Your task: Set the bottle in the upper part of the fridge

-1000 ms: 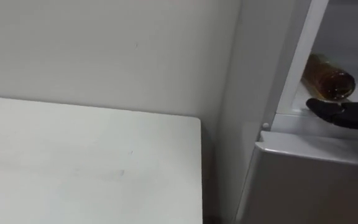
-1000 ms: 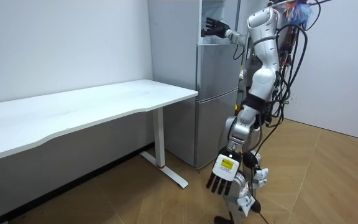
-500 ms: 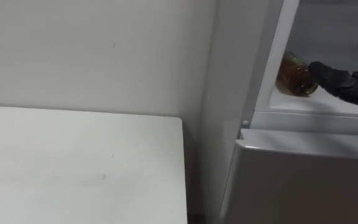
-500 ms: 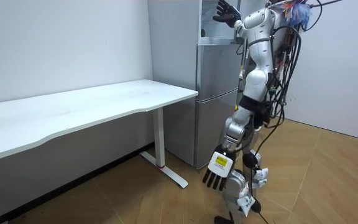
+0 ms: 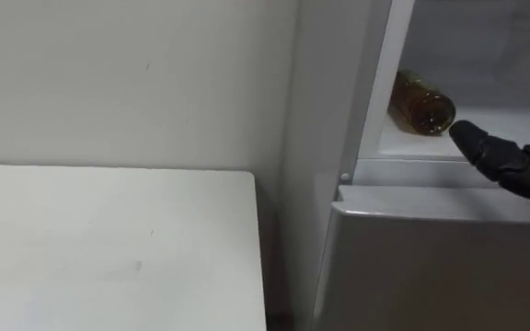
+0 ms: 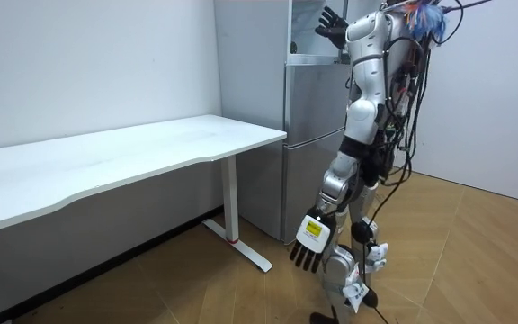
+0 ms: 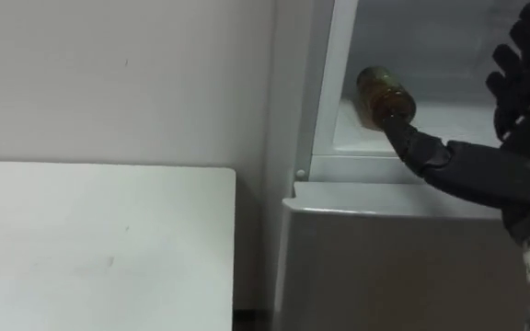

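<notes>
Pale tabletop [image 5: 109,248] lies nearest in the eye views, at 7 to 9 o'clock, with a plain wall [image 5: 136,74] behind it. At 4 to 5 o'clock, just beside the table's edge, is the closed grey lower door [image 5: 431,267] of the fridge [image 6: 313,135], which the robot stands right up against in the room view. There its left hand [image 6: 309,254] hangs low beside its leg, fingers straight and holding nothing. Above the lower door, at 3 o'clock, the right hand [image 7: 500,179] is raised at the sill of the open upper compartment [image 5: 486,37], fingers spread wide and upright, thumb stretched out toward 10 o'clock, nothing in its grasp. The thumb's tip reaches the near end of the bottle [image 5: 421,103]; whether it touches cannot be told. The amber bottle lies on its side on the compartment's white floor, at 2 o'clock, close to the left wall.
</notes>
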Tool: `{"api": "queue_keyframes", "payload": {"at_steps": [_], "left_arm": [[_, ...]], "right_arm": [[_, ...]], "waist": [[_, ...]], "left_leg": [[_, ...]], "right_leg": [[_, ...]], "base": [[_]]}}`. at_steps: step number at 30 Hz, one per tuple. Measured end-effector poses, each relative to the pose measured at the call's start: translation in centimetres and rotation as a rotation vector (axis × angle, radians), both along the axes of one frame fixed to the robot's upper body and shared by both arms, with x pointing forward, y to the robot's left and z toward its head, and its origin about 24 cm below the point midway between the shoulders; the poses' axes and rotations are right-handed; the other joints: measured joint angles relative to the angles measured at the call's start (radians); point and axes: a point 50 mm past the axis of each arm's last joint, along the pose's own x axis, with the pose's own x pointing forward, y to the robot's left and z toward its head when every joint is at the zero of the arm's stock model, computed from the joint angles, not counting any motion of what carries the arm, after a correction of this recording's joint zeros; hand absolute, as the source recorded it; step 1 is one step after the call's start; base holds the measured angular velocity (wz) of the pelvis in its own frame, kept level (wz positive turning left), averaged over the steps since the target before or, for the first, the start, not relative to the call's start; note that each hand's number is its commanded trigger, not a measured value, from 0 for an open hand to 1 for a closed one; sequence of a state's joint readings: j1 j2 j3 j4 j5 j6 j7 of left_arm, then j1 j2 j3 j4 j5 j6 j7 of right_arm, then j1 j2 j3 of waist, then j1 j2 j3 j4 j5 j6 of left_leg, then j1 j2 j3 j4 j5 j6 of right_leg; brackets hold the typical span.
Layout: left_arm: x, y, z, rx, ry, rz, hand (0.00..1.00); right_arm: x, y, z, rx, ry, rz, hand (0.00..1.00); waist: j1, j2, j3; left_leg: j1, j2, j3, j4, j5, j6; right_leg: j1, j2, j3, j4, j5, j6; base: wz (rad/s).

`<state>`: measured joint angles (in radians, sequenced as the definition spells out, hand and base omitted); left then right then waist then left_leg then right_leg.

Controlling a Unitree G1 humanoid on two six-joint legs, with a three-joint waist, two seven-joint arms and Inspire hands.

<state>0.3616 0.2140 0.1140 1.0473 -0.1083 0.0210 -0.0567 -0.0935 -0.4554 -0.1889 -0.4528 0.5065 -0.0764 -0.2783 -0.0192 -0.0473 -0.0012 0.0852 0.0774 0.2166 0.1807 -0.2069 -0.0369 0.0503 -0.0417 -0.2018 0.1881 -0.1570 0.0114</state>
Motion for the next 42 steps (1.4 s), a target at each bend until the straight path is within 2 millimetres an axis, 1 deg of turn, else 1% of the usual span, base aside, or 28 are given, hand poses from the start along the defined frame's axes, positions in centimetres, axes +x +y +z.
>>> {"api": "queue_keyframes", "payload": {"at_steps": [1, 2, 3, 6, 7, 8, 10, 12, 13, 15, 18, 21, 23, 26, 28, 30, 32, 34, 37, 39, 41, 42], "left_arm": [[0.0, -0.1, 0.0, -0.003, 0.002, 0.002, 0.00], [-0.2, -0.3, -0.1, -0.008, 0.007, 0.006, 0.00], [-0.2, -0.4, -0.2, -0.010, 0.009, 0.005, 0.00], [-0.2, -0.8, -0.3, -0.015, 0.013, -0.008, 0.00], [-0.2, -0.9, -0.4, -0.018, 0.014, -0.011, 0.00], [-0.1, -1.1, -0.4, -0.022, 0.014, -0.009, 0.00], [0.2, -1.3, -0.6, -0.029, 0.009, -0.008, 0.00], [0.4, -1.4, -0.6, -0.030, 0.007, -0.008, 0.00], [0.3, -1.5, -0.6, -0.031, 0.006, -0.008, 0.00], [0.0, -1.5, -0.7, -0.031, 0.014, -0.005, 0.00], [0.0, -1.5, -0.7, -0.031, 0.016, -0.004, 0.00], [-0.2, -1.5, -0.8, -0.030, 0.017, -0.003, 0.00], [-0.3, -1.6, -0.8, -0.032, 0.023, -0.012, 0.00], [-0.4, -1.7, -0.8, -0.035, 0.026, -0.020, 0.00], [-0.3, -1.7, -0.8, -0.035, 0.022, -0.022, 0.00], [-0.2, -1.7, -0.8, -0.035, 0.021, -0.024, 0.00], [0.1, -1.7, -0.8, -0.035, 0.012, -0.031, 0.00], [0.7, -1.8, -0.8, -0.032, -0.004, -0.041, 0.00], [1.6, -1.8, -0.8, -0.025, -0.026, -0.057, 0.00], [1.9, -1.7, -0.8, -0.026, -0.043, -0.042, 0.00], [2.0, -1.6, -0.7, -0.023, -0.053, -0.039, 0.00], [2.1, -1.6, -0.7, -0.023, -0.056, -0.039, 0.00]], "right_arm": [[-0.1, 0.0, -0.1, 0.001, 0.003, 0.003, 0.00], [-0.2, 0.1, -0.5, 0.010, 0.012, 0.006, 0.00], [-0.2, 0.1, -0.7, 0.017, 0.018, 0.004, 0.00], [-0.8, -0.1, -2.4, 0.027, 0.066, -0.038, 0.00], [-1.2, -0.2, -3.4, 0.015, 0.096, -0.071, 0.00], [-1.7, -0.3, -4.3, -0.001, 0.129, -0.100, 0.00], [-2.3, -0.5, -5.4, -0.020, 0.177, -0.138, 0.00], [-2.6, -0.6, -6.0, -0.033, 0.202, -0.174, 0.00], [-2.9, -0.6, -6.2, -0.060, 0.210, -0.206, 0.00], [-3.3, -0.7, -6.7, -0.074, 0.220, -0.254, 0.00], [-3.7, -0.8, -7.3, -0.062, 0.214, -0.326, 0.00], [-4.1, -1.5, -8.7, -0.061, 0.265, -0.385, 0.00], [-4.4, -2.0, -10.2, -0.043, 0.325, -0.425, 0.00], [-4.6, -2.4, -11.8, -0.010, 0.385, -0.469, 0.00], [-4.8, -2.6, -12.2, 0.003, 0.402, -0.496, 0.00], [-5.0, -2.7, -12.9, 0.007, 0.417, -0.523, 0.00], [-5.2, -2.8, -13.7, -0.022, 0.451, -0.561, 0.00], [-5.4, -2.7, -14.5, -0.039, 0.478, -0.575, 0.00], [-5.6, -2.8, -16.2, -0.042, 0.548, -0.589, 0.00], [-5.8, -3.0, -17.4, -0.031, 0.594, -0.597, 0.00], [-6.3, -3.2, -19.1, 0.004, 0.670, -0.602, 0.00], [-6.5, -3.4, -19.5, 0.010, 0.688, -0.606, 0.00]], "waist": [[-0.004, 0.001, -0.0010], [-0.010, 0.007, -0.0013], [-0.014, 0.010, -0.0003], [-0.018, 0.023, -0.0019], [-0.020, 0.028, -0.0038], [-0.024, 0.034, -0.0037], [-0.025, 0.042, -0.0019], [-0.025, 0.049, -0.0047], [-0.026, 0.053, -0.0041], [-0.024, 0.052, -0.0047], [-0.026, 0.049, -0.0029], [-0.019, 0.041, -0.0014], [-0.009, 0.037, -0.0012], [-0.003, 0.038, -0.0012], [-0.005, 0.041, -0.0001], [-0.005, 0.044, -0.0008], [-0.006, 0.049, -0.0033], [-0.007, 0.051, -0.0021], [-0.006, 0.047, 0.0008], [-0.004, 0.045, 0.0012], [-0.004, 0.044, 0.0009], [-0.004, 0.044, 0.0010]], "left_leg": [[0.001, 0.000, 0.000, 0.000, 0.000, 0.000], [0.005, 0.001, 0.001, -0.003, 0.000, 0.000], [0.008, 0.001, 0.002, -0.004, 0.000, -0.001], [0.013, 0.003, 0.004, -0.015, -0.003, -0.004], [0.013, 0.005, 0.006, -0.013, -0.006, -0.006], [0.013, 0.005, 0.006, -0.013, -0.006, -0.006], [0.011, 0.005, 0.006, -0.013, -0.006, -0.006], [0.009, 0.005, 0.010, -0.014, -0.006, -0.006], [0.010, 0.005, 0.019, -0.015, -0.006, -0.006], [0.015, 0.005, 0.027, -0.016, -0.006, -0.006], [0.018, 0.005, 0.029, -0.016, -0.006, -0.006], [0.026, 0.005, 0.031, -0.017, -0.007, -0.006], [0.025, 0.005, 0.031, -0.017, -0.009, -0.006], [0.022, 0.005, 0.031, -0.016, -0.011, -0.005], [0.021, 0.005, 0.030, -0.015, -0.011, -0.005], [0.021, 0.005, 0.029, -0.015, -0.011, -0.005], [0.016, 0.005, 0.030, -0.016, -0.011, -0.005], [0.014, 0.005, 0.030, -0.016, -0.011, -0.005], [0.015, 0.002, 0.030, -0.016, -0.011, -0.005], [0.016, 0.001, 0.030, -0.017, -0.011, -0.005], [0.022, -0.001, 0.031, -0.021, -0.011, -0.005], [0.021, -0.001, 0.031, -0.022, -0.011, -0.005]], "right_leg": [[0.000, 0.000, 0.001, 0.000, 0.000, 0.000], [0.000, 0.001, 0.003, 0.000, 0.000, 0.000], [0.000, 0.002, 0.005, 0.000, 0.000, 0.000], [-0.001, 0.006, 0.011, 0.002, 0.000, 0.000], [-0.001, 0.008, 0.012, 0.002, 0.000, 0.000], [-0.001, 0.008, 0.011, 0.002, 0.000, -0.001], [-0.004, 0.008, 0.012, 0.002, 0.001, -0.001], [-0.016, 0.010, 0.021, 0.004, 0.002, -0.003], [-0.018, 0.012, 0.031, 0.004, 0.002, -0.003], [-0.016, 0.012, 0.037, 0.005, 0.002, -0.003], [-0.016, 0.012, 0.037, 0.007, 0.002, -0.003], [-0.015, 0.012, 0.037, 0.006, 0.001, -0.002], [-0.015, 0.012, 0.037, 0.001, 0.001, -0.002], [-0.017, 0.012, 0.036, 0.001, 0.000, 0.000], [-0.017, 0.012, 0.036, -0.001, 0.000, 0.000], [-0.016, 0.012, 0.035, -0.002, 0.000, 0.000], [-0.016, 0.012, 0.035, -0.001, 0.000, 0.000], [-0.018, 0.012, 0.037, -0.001, 0.000, 0.000], [-0.018, 0.011, 0.042, -0.001, -0.002, 0.002], [-0.018, 0.011, 0.050, -0.002, -0.003, 0.004], [-0.027, 0.011, 0.054, -0.002, -0.004, 0.005], [-0.028, 0.011, 0.054, -0.002, -0.004, 0.005]], "base": [[-0.07], [-0.03], [-0.05], [-0.09], [-0.07], [-0.04], [-0.04], [-0.17], [-0.22], [-0.13], [0.00], [0.00], [0.00], [0.00], [0.00], [0.00], [0.00], [0.00], [0.00], [-0.02], [-0.05], [0.00]]}}
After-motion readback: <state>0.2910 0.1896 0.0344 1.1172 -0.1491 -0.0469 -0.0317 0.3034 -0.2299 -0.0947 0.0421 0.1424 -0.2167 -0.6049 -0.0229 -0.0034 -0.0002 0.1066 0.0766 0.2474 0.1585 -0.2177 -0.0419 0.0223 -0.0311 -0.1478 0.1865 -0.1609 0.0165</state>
